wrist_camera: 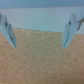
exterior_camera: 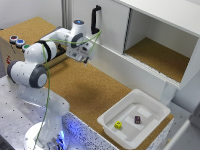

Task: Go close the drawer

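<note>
The claw (wrist_camera: 40, 32) hangs with its two fingers (wrist_camera: 72, 31) spread apart and nothing between them, over bare cork tabletop (exterior_camera: 95, 90) that runs open toward the exterior view's right. Just behind it stands the white cabinet face with a tall black handle (exterior_camera: 96, 20). A white tray (exterior_camera: 118, 105) sits well apart at the near table edge. The drawer (exterior_camera: 59, 60) lies mostly hidden behind the arm on the exterior view's left: only a pale wood strip shows, and I cannot tell how far out it stands.
</note>
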Motion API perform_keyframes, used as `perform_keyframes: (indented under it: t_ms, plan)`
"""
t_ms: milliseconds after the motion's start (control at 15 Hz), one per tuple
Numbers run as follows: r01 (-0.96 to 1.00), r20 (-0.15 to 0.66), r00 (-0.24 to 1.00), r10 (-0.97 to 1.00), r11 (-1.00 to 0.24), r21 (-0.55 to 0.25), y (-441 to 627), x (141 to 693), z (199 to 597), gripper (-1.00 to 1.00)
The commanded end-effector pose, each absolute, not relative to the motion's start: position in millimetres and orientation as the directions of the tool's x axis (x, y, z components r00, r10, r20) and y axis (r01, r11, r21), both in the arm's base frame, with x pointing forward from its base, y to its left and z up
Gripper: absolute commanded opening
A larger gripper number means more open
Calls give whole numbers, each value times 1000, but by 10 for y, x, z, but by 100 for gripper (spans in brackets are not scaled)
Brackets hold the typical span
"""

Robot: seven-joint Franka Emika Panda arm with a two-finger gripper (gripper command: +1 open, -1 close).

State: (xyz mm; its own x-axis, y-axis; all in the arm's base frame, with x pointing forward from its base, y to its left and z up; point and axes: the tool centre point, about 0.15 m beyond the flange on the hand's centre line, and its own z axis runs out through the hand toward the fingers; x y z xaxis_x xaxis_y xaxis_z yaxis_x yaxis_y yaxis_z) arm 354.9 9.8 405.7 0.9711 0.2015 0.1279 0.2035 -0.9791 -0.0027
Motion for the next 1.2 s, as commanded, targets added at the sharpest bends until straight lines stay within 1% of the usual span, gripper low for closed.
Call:
perform_keyframes:
  t_ms: [0, 133, 200, 400, 467, 600, 800, 1000, 1133]
  plan:
    - [201, 178, 967, 185, -977, -75, -1095, 3362, 4143, 100]
    - [126, 167, 979, 113, -989, -73, -1525, 3328, 4174, 100]
    - [71, 158, 985, 62, -996, -57, -1769, 3294, 4202, 100]
    - [-95, 133, 986, -104, -993, -72, -2350, 3188, 4232, 100]
    - [-139, 122, 982, -146, -988, -65, -2575, 3168, 4227, 100]
    - [-220, 104, 968, -227, -973, -74, -3012, 3173, 4165, 100]
    - [-354, 90, 929, -359, -933, -61, -3737, 3251, 3903, 100]
    - [-432, 89, 896, -435, -900, -53, -4312, 3394, 3577, 100]
    - [-445, 73, 891, -447, -894, -49, -4589, 3541, 3341, 100]
